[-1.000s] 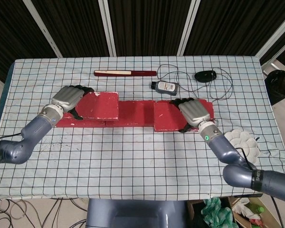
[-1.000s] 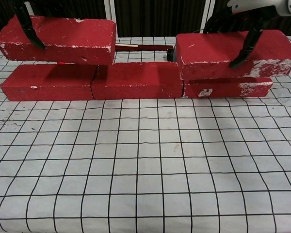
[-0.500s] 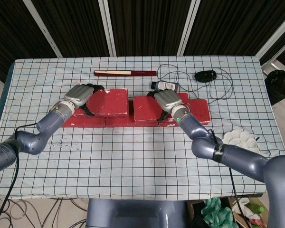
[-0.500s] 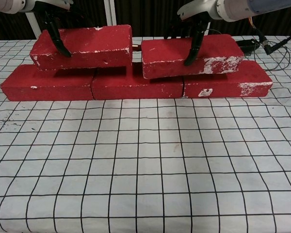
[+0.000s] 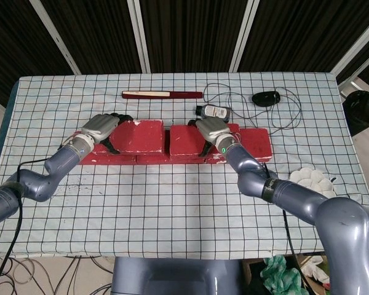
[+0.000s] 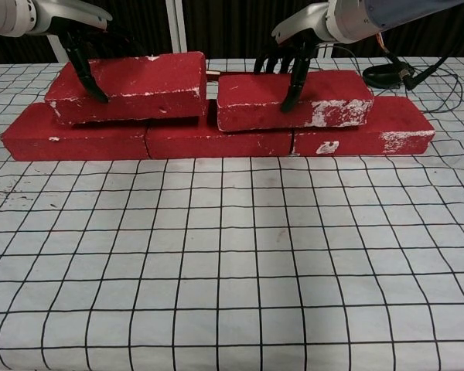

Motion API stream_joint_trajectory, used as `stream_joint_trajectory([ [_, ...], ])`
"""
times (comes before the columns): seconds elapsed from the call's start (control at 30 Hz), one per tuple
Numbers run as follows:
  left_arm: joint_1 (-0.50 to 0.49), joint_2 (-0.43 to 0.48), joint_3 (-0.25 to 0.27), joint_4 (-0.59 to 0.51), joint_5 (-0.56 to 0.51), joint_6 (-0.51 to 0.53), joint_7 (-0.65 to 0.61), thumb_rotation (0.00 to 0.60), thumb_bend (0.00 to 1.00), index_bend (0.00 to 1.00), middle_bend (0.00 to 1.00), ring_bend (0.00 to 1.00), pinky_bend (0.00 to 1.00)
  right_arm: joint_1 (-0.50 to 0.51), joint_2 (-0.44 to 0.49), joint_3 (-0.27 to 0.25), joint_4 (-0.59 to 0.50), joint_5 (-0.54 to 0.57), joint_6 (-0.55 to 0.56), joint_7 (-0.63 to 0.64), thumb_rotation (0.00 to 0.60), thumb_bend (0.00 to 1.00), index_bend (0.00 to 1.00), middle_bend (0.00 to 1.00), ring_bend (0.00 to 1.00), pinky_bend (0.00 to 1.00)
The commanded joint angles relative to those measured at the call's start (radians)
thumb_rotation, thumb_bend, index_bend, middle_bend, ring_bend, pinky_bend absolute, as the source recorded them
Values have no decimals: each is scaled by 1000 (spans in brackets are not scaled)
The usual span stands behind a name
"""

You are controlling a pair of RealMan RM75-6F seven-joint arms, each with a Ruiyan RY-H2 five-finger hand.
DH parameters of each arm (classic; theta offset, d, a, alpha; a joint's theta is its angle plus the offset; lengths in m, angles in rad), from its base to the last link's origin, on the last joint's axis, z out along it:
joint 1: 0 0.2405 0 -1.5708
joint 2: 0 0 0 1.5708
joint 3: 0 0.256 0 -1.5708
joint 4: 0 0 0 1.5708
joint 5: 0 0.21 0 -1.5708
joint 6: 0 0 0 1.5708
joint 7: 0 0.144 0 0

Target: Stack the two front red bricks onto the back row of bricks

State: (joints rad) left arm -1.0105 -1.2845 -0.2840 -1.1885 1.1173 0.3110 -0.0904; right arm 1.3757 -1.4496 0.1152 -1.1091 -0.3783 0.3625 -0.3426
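Three red bricks form the back row (image 6: 216, 141) end to end; its right end (image 5: 256, 142) lies bare. Two more red bricks are held over the row, side by side with a narrow gap between them. My left hand (image 5: 101, 126) grips the left upper brick (image 5: 140, 136) at its left end, fingers (image 6: 86, 72) hooked over the front face. That brick (image 6: 131, 83) is held slightly tilted just above the row. My right hand (image 5: 211, 128) grips the right upper brick (image 5: 186, 141) from above, fingers (image 6: 295, 79) down its front. That brick (image 6: 325, 99) spans the middle and right bricks.
Behind the bricks lie a red-and-white stick (image 5: 163, 94), a small bottle (image 5: 214, 111) and a black mouse (image 5: 265, 97) with a looping cable. A white flower-shaped dish (image 5: 312, 179) sits at the front right. A black bin (image 5: 363, 110) stands off the table's right edge.
Both hands have carried their bricks inward from the row's ends and down toward it. The two upper bricks now nearly meet over the middle.
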Motion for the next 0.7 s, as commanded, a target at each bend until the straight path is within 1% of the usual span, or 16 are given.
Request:
stream_joint_trajectory([
  [0.03, 1, 8, 10, -1, 22, -7, -12, 600, 167, 170, 212, 100, 180, 4, -8, -6, 12, -4, 4, 17, 600, 162, 206, 258, 256, 197],
  [0.2, -3, 5, 13, 6, 13, -25, -38, 600, 165, 168, 212, 100, 181, 7, -14, -12, 20, -17, 6, 35, 600, 162, 206, 258, 256, 197],
  [0.7, -40, -6, 39, 30, 2, -66, -46, 600, 165, 167, 212, 100, 180, 10, -35, -26, 55, -37, 9, 77, 600, 162, 206, 257, 256, 197],
])
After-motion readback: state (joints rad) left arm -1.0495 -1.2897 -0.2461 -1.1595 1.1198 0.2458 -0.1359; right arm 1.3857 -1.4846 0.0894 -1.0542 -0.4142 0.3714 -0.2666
